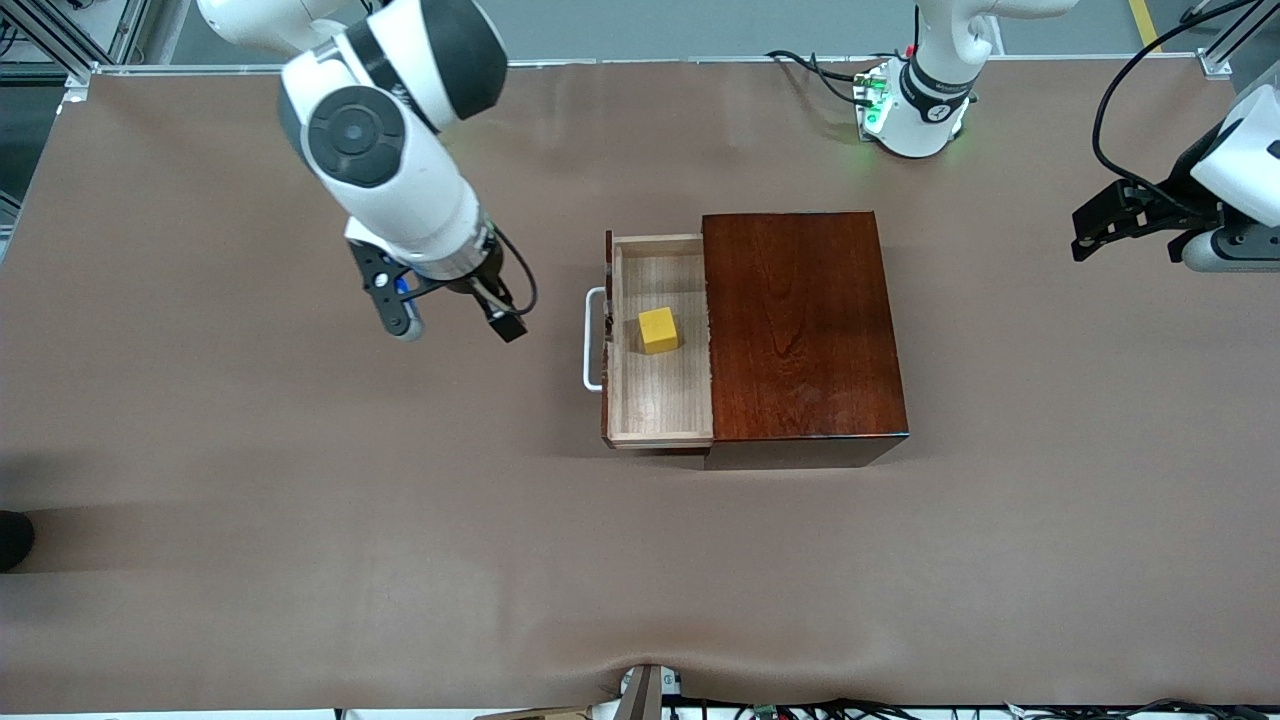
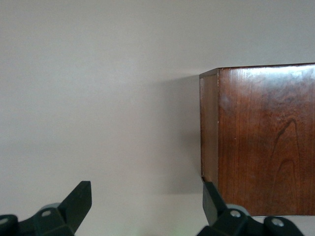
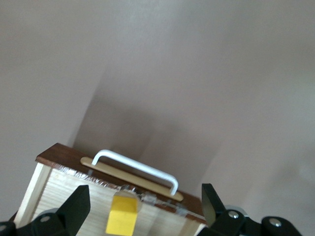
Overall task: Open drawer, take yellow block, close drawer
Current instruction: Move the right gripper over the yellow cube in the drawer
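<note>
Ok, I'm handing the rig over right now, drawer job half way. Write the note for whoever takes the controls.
Right gripper: open, empty, up over bare table in front of the drawer, toward the right arm's end.
Left gripper: open, empty, waiting at the left arm's end of the table, off the wooden box.
Drawer: pulled out of the box, white handle free.
Yellow block: lying in the drawer tray, untouched.
Done: drawer opened.
Left: pick the block out, then push the drawer shut.
</note>
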`<act>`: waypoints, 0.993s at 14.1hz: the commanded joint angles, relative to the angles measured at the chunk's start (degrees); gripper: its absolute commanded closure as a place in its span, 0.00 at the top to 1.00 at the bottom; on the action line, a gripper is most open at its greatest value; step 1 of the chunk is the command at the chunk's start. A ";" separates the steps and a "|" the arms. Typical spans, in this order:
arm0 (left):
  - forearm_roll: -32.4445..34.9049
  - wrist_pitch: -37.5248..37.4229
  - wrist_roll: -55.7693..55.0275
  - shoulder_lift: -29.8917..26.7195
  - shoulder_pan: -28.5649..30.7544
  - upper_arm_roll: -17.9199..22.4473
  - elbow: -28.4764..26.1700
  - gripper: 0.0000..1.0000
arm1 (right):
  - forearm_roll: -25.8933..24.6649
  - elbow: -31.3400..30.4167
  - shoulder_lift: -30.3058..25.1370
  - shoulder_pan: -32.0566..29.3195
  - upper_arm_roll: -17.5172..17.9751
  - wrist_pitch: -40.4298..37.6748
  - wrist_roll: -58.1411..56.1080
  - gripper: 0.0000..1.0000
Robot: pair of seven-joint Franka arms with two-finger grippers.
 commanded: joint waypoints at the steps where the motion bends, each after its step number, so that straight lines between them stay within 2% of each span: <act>1: -1.10 -1.58 1.13 -1.25 0.74 -0.27 -1.04 1.00 | 3.02 0.31 1.30 1.87 -0.66 3.38 5.88 1.00; 6: -1.18 -2.81 1.04 -1.25 1.61 -0.80 -1.30 1.00 | 3.12 -0.39 4.55 6.18 -0.66 9.18 13.01 1.00; 13: -1.18 -2.90 1.04 -1.34 10.75 -10.63 -1.30 1.00 | 2.68 -1.10 8.33 9.34 -0.75 13.68 13.28 1.00; 14: -1.10 -2.90 1.04 -1.34 11.02 -11.08 -1.13 1.00 | 2.59 -1.10 9.03 10.05 -0.75 14.11 13.28 1.00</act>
